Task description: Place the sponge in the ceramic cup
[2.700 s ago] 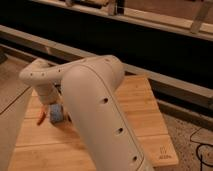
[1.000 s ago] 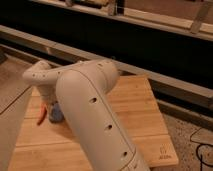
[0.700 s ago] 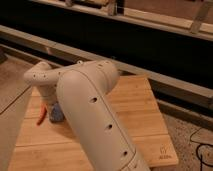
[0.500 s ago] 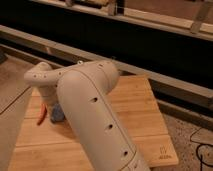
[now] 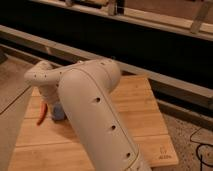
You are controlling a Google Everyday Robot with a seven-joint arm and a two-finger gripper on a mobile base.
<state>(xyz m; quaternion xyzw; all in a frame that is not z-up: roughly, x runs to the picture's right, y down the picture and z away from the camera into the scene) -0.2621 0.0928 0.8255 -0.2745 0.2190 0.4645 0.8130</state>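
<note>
On the wooden board point(image 5: 135, 110) the gripper point(image 5: 53, 105) hangs at the sponge point(image 5: 59, 113), its state hidden

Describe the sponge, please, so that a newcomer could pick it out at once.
Find the wooden table and go to its left part, where the white arm bends down, hiding the gripper. The sponge peeks out below it: a small blue block, beside the slim red chili pepper.

The arm point(image 5: 95, 115) hides the pincer and most of the sponge point(image 5: 58, 112) beneath its wrist.
</note>
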